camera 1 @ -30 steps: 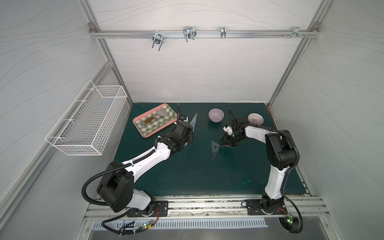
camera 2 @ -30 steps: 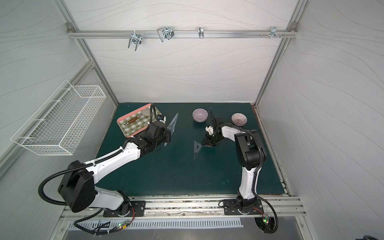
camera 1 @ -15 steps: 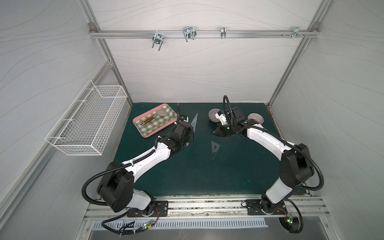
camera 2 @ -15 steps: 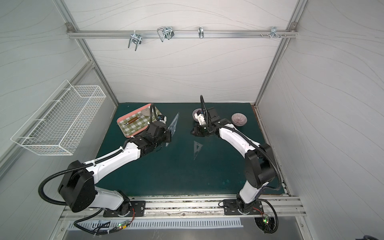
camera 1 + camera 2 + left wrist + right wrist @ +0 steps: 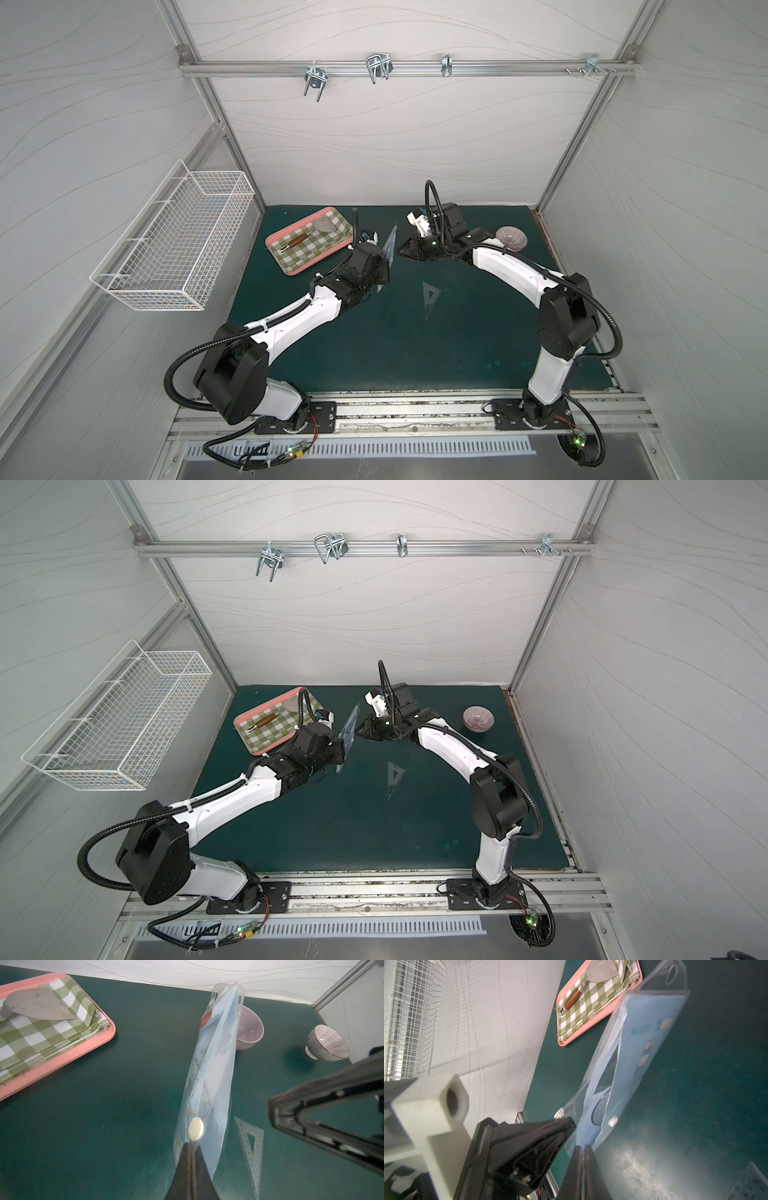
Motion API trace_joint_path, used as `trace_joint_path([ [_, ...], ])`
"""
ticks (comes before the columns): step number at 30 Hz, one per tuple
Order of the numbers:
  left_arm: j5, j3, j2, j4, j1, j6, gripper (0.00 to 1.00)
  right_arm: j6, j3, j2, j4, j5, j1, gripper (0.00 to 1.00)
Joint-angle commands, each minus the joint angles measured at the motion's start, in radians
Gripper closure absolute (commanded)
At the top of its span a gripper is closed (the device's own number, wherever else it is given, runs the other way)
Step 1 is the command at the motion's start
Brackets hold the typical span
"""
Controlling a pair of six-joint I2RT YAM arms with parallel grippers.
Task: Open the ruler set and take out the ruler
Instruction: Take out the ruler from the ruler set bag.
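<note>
**Change over the last second:** the right arm has left its folded pose above the set square (image 5: 430, 296) and reached across toward 12 o'clock. Its jaws came together on the way. The left arm has not shifted.

**Mat centre:** the clear set square lies flat, well apart from both grippers. I cannot tell whether it came out of this set.

**Just past centre, toward 12 o'clock:**
- The left gripper (image 5: 191, 1147) is clamped on the near edge of the ruler set (image 5: 216, 1059), right beside a white snap (image 5: 196, 1128).
- It holds the package off the mat, edge-on in both top views, with the hang tab at the far, raised end.
- The right gripper (image 5: 582, 1149) sits at the sleeve's 3 o'clock side with its jaws closed.
- In its own wrist view the tips meet the corner of the clear film. From the left wrist view there seems to be a gap, so I cannot tell if any film is caught.

**Progress (my judgement):**
- The two snap halves (image 5: 612, 1121) stand apart and the flap gapes, so the opening looks done.
- The blue card and a protractor (image 5: 601, 1112) are still inside, and I cannot make out the straight ruler.
- What is left is to get a hold inside the mouth and draw the ruler out.

**Far:** the pink tray (image 5: 62, 1057) is at 10 o'clock and the striped bowl (image 5: 512, 239) at 2 o'clock. Neither is involved.
</note>
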Motion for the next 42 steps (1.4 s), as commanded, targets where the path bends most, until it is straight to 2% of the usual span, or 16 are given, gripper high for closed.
trace_joint_path([
  [1, 0.003, -0.001, 0.004, 0.077, -0.005, -0.026, 1.00, 0.024, 0.043, 0.025, -0.003, -0.013, 0.015, 0.92],
  [16, -0.003, -0.007, -0.008, 0.114, -0.031, -0.020, 1.00, 0.006, 0.116, 0.118, -0.096, 0.042, 0.044, 0.92],
  [31, -0.012, -0.059, -0.073, 0.175, -0.037, -0.014, 1.00, -0.039, 0.118, 0.114, -0.190, 0.160, 0.046, 0.90],
  [42, -0.023, -0.048, -0.043, 0.167, -0.047, -0.017, 1.00, -0.070, 0.104, 0.084, -0.230, 0.249, 0.046, 0.85],
])
